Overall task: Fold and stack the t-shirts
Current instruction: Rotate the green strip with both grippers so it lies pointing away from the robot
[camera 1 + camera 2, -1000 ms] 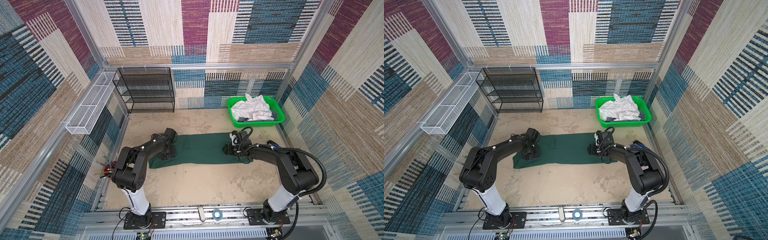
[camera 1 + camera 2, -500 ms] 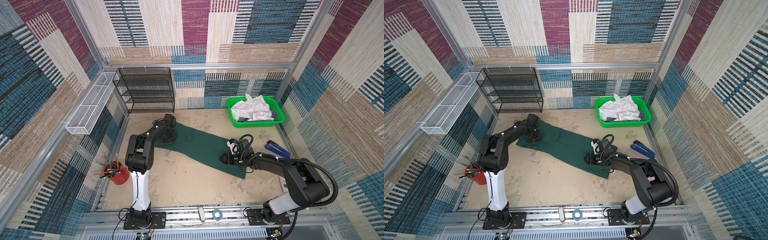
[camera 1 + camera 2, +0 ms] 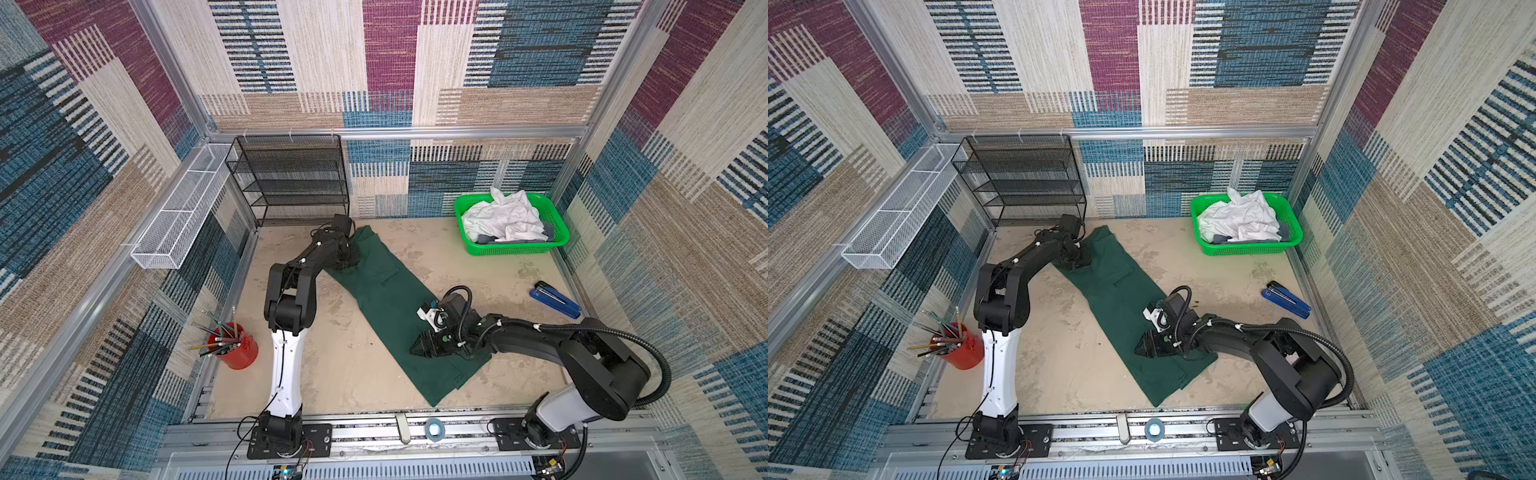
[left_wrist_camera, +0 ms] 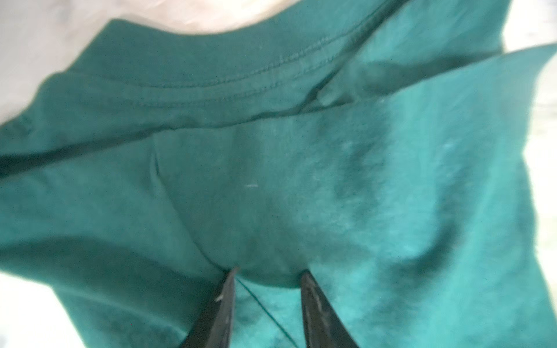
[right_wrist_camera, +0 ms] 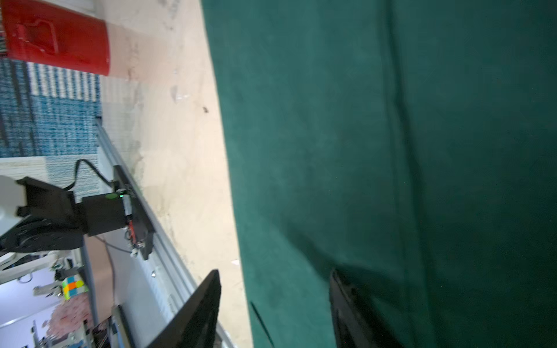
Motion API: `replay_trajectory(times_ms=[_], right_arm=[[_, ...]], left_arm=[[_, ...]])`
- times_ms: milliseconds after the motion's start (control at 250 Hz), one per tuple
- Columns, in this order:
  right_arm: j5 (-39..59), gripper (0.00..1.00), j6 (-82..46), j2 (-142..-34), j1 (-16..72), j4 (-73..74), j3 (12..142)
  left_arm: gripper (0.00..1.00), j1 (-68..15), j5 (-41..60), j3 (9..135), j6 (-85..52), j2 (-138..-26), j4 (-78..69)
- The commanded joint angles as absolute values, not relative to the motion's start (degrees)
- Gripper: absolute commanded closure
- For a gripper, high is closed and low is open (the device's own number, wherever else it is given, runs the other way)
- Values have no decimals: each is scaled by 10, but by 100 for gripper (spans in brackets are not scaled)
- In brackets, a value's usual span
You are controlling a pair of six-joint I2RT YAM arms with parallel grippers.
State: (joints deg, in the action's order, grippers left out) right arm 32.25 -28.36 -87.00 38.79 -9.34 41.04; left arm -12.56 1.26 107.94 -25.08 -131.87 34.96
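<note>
Top views: the dark green t-shirt [image 3: 390,299] is stretched on the surface [image 3: 353,374], left of the green basket [image 3: 511,250] — white t-shirts [image 3: 503,218] are heaped inside. The shirt's end nearer the basket is under the left end effector [image 4: 269,269], jaws apart; the right end effector [image 5: 272,272] is set on the farther end, jaws apart — a grip cannot be told.

The dark green t-shirt [image 3: 386,291] looks matt, soft cloth (perhaps fuzzy).

Both top views look steeply down — wrist cameras close above the t-shirt [image 4: 271,180].
</note>
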Motion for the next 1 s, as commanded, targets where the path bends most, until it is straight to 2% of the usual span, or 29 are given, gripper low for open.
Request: replay_trajectory(times_ms=[0,100,200,412,544,708,996], right_arm=[[279,40,-281,-843,389,-132,455],[181,40,-266,-841,380,-181,488],[133,40,-260,-866,364,-196,492],[112,41,-246,-893,337,-167,454],[107,41,-242,-884,323,-160,428],[129,41,-246,-879,321,-144,387],[195,42,-256,-873,332,-105,344]], left_arm=[[62,-129,63,1074,-207,-1276,299],[61,-146,52,1038,-207,-1215,306],[61,-167,55,991,-225,-1178,346],[61,-221,65,840,-257,-1121,321],[61,-236,62,794,-270,-1121,296],[61,-236,33,797,-269,-1157,302],[61,-218,9,898,-259,-1249,356]])
